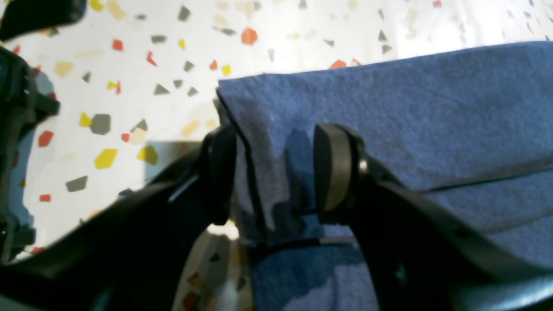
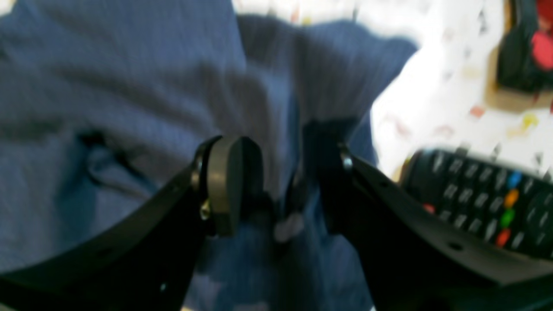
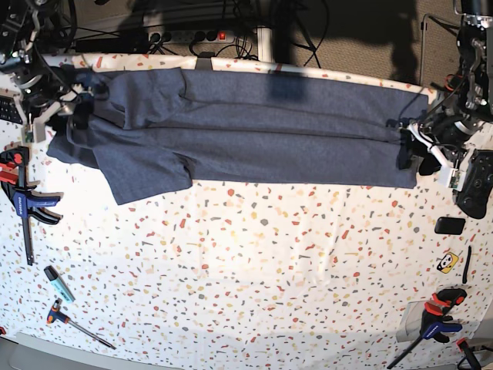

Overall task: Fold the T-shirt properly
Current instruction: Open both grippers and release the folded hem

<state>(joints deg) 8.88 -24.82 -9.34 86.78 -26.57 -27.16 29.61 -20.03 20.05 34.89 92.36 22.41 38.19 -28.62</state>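
The navy-blue T-shirt [image 3: 262,131] lies stretched lengthwise across the far part of the table, folded along its length, with one sleeve [image 3: 146,173] spread toward the front left. No lettering shows. My left gripper [image 1: 276,172] is at the shirt's right end [image 3: 412,150]. Its fingers [image 1: 330,168] are open above a folded corner of cloth [image 1: 268,142] that lies on the table. My right gripper [image 2: 276,185] is at the shirt's left end [image 3: 81,104], its jaws open over a bunch of blue cloth [image 2: 281,129]. That view is blurred.
Terrazzo-patterned table [image 3: 254,262]. A black remote with coloured buttons [image 2: 479,198] lies beside the right gripper. Clamps lie at the left edge [image 3: 23,196] and front right [image 3: 435,316]. A marker [image 3: 58,283] and a screwdriver [image 3: 77,324] lie front left. Small black items [image 3: 449,225] lie at the right.
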